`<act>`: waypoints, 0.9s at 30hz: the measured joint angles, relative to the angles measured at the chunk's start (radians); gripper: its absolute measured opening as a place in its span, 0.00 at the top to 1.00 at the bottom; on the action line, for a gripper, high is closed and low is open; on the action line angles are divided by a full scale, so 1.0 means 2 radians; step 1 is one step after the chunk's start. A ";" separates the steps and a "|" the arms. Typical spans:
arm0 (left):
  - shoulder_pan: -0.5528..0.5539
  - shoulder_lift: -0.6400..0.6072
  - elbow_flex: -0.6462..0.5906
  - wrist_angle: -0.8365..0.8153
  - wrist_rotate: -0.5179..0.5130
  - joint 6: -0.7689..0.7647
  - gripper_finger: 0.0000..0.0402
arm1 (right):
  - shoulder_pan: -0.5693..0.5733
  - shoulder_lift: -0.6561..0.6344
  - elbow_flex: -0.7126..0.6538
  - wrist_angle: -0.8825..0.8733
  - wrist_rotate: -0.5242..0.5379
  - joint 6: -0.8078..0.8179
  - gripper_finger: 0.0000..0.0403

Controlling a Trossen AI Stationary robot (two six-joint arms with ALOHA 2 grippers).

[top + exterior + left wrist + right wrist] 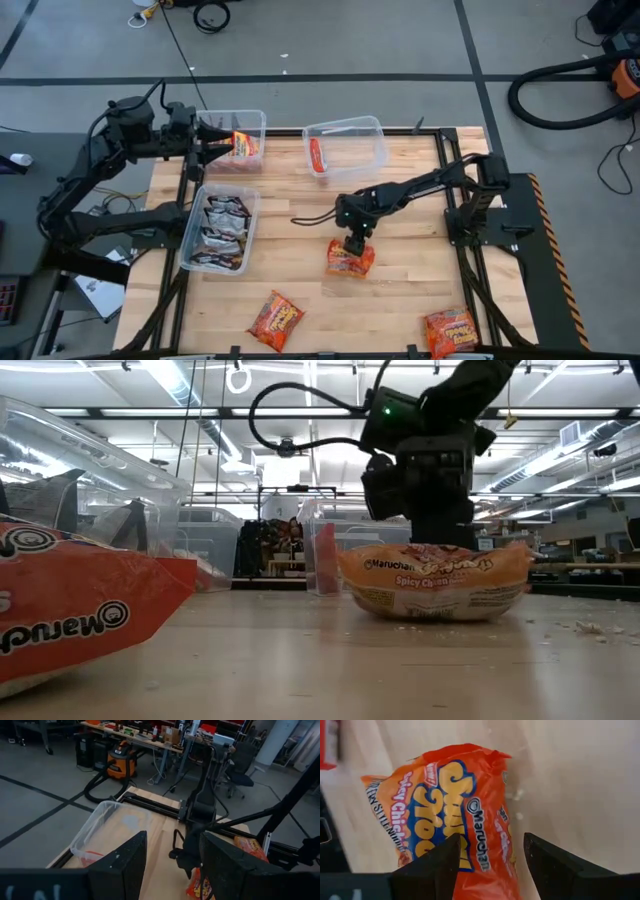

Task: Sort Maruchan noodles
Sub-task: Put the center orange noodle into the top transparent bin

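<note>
Orange crinkly plastic marks the Spicy Chicken packet [350, 259] lying near the middle of the wooden bench [420, 200], with the right claw [354, 243] directly over it. Only the right wrist view shows the printed face [455, 815] close up, with both dark fingers [432, 867] spread to either side of the packet. The low view adds that the packet [435, 582] rests on the bench and bulges upward under the claw [425, 510]. The right claw's fingers are apart and straddle the packet; whether they touch it I cannot tell.

The left claw [222, 143] hangs over the clear bin [236, 142] well to the left of and beyond that packet, its fingers [120, 865] apart in its own wrist view and nothing between them. That bin holds one orange-red packet [245, 146].

The high view alone allows a count. Three orange packets lie loose on the bench: the one under the right claw, a second [276, 320] nearer the front edge to its left, and a third [450, 332] at the front right. There are three clear bins: the one under the left claw, a second [346, 146] beyond the central packet holding one red packet [316, 155], and a third [220, 230] to its left, filled with several silver-black packets [222, 226] whose number is unclear.
</note>
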 joint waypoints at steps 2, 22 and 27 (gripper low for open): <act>0.000 0.000 0.000 0.000 0.000 0.002 0.53 | 0.001 0.002 -0.010 0.007 -0.015 0.000 0.46; 0.000 0.000 0.000 0.001 -0.034 0.045 0.53 | 0.022 0.001 0.095 -0.112 0.136 -0.026 0.96; 0.000 0.000 0.000 0.001 -0.035 0.056 0.53 | 0.024 0.000 0.253 -0.240 0.250 -0.040 0.96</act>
